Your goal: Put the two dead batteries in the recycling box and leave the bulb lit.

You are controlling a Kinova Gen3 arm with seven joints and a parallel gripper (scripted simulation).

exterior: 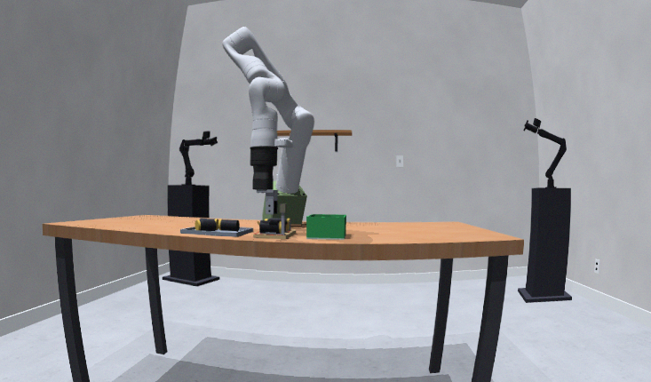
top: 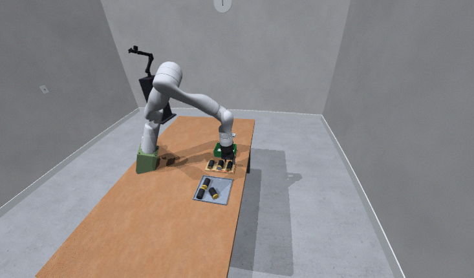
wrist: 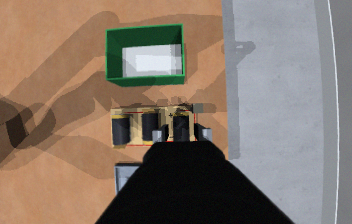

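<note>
A tan battery holder [top: 220,167] lies near the table's right edge with three black batteries in it. In the wrist view the holder [wrist: 153,127] sits just under me. My gripper [wrist: 181,129] is open and empty, its fingers straddling the rightmost battery [wrist: 181,126] from above. From the side, the gripper [exterior: 273,209] hangs a little above the holder [exterior: 274,233]. The green recycling box [wrist: 145,55] stands upright on the table just beyond the holder, and I see no battery inside it. A grey tray [top: 212,189] holds three batteries lying down. I cannot make out the bulb.
The table's right edge [top: 247,162] runs close beside the holder and the box. My green base block [top: 147,162] stands at the table's left side. Black camera stands are on the floor off the table.
</note>
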